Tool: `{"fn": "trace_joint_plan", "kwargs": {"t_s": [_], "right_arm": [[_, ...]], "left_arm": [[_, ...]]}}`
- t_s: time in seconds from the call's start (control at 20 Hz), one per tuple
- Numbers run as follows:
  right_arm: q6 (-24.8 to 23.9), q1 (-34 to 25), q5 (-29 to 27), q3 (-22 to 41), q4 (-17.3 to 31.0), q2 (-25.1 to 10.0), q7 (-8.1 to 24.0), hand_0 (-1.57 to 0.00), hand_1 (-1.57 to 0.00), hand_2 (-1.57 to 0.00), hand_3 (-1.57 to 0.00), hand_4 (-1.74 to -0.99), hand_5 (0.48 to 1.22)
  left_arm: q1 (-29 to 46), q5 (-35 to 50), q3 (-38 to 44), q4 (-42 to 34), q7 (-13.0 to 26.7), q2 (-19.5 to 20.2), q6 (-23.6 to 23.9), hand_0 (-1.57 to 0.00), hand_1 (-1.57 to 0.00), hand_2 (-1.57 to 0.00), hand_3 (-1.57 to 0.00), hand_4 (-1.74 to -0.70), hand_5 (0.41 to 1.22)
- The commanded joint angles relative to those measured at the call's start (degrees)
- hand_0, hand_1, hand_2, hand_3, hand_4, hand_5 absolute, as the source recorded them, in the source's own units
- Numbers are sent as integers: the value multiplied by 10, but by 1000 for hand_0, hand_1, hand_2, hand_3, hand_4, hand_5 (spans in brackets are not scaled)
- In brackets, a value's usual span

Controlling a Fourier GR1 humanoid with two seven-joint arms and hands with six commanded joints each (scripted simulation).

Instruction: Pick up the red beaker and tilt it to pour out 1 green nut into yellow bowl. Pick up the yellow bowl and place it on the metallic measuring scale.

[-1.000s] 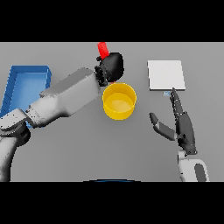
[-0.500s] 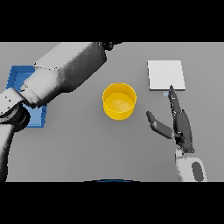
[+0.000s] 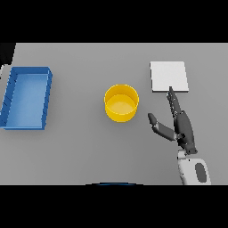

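Note:
The yellow bowl (image 3: pixel 121 103) stands upright in the middle of the table, and I can make out no nut inside it. To its upper right lies the flat, pale square measuring scale (image 3: pixel 168 76). My right hand (image 3: pixel 181 128) is open just right of the bowl, apart from it, fingers straight and pointing toward the scale's near edge, thumb spread toward the bowl. The red beaker doesn't show in the head view, but a bit of my left hand does, at the upper left edge.
A blue rectangular tray (image 3: pixel 26 98) lies at the table's left side, with nothing visible in it. The grey table (image 3: pixel 80 147) spreads around the bowl.
My left arm, which held the red beaker over the bowl a second ago, swung up and left and has gone out of view with it, all but a bit at the upper left edge. The right hand has barely moved.

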Motion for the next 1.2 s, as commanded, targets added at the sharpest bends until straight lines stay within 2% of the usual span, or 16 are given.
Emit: {"fn": "trace_joint_plan", "kwargs": {"t_s": [0.0, 0.15, 0.2, 0.25, 0.35, 0.45, 0.55, 0.7, 0.85, 0.9, 1.0, 1.15], "right_arm": [[-2, 8, 5, 0, -5, -5, -13, 1, 1, 1, 1, -1121, 588], [-9, -4, 19, 3, 8, -7, 3, 1, 1, 1, 1, -1127, 606], [-6, -10, 17, -1, 11, -13, 5, 1, 1, 1, 1, -1132, 614], [-2, -9, 15, 2, 10, -12, -7, 1, 1, 1, 1, -1132, 621], [1, -11, 12, -2, 13, -19, -5, 1, 1, 1, 1, -1142, 628], [3, -11, 12, 0, 13, -17, 2, 1, 1, 1, 1, -1133, 640], [8, -6, 8, 0, 10, -21, -7, 1, 1, 1, 1, -1133, 655], [12, -6, 2, 2, 9, -16, -3, 1, 1, 1, 1, -1131, 669], [6, -2, 12, 6, 9, -16, -14, 1, 1, 1, 1, -1159, 677], [5, -7, 13, 3, 8, -19, -8, 1, 1, 1, 1, -1166, 676], [9, -3, 7, -2, 9, -26, -13, 1, 1, 1, 1, -1174, 676], [11, -2, 4, 0, 5, -24, -14, 1, 1, 1, 1, -1161, 671]], "left_arm": [[9, 30, 31, 11, 2, 14, 8, -1571, -1571, -1571, -1530, -1738, 1221], [67, 108, 105, 40, 24, 50, 54, -1571, -1571, -1571, -1550, -1739, 1221], [87, 127, 121, 46, 47, 55, 75, -1571, -1571, -1571, -1554, -1740, 1221], [109, 140, 130, 50, 75, 57, 96, -1571, -1571, -1571, -1558, -1740, 1221], [154, 174, 157, 47, 86, 65, 142, -1571, -1571, -1571, -1562, -1740, 1221], [186, 214, 191, 48, 116, 62, 171, -1571, -1571, -1571, -1566, -1741, 1221], [217, 245, 215, 45, 143, 65, 193, -1571, -1571, -1571, -1567, -1741, 1221], [290, 284, 237, 15, 133, 55, 219, -1571, -1571, -1571, -1569, -1741, 1221], [371, 322, 249, -45, 132, 41, 236, -1571, -1571, -1571, -1570, -1741, 1221], [395, 331, 249, -72, 149, 38, 234, -1571, -1571, -1571, -1570, -1741, 1221], [449, 353, 249, -139, 162, 33, 234, -1571, -1571, -1571, -1571, -1741, 1151], [534, 377, 241, -267, 221, 27, 242, -1571, -1571, -1571, -1571, -1741, 984]]}}
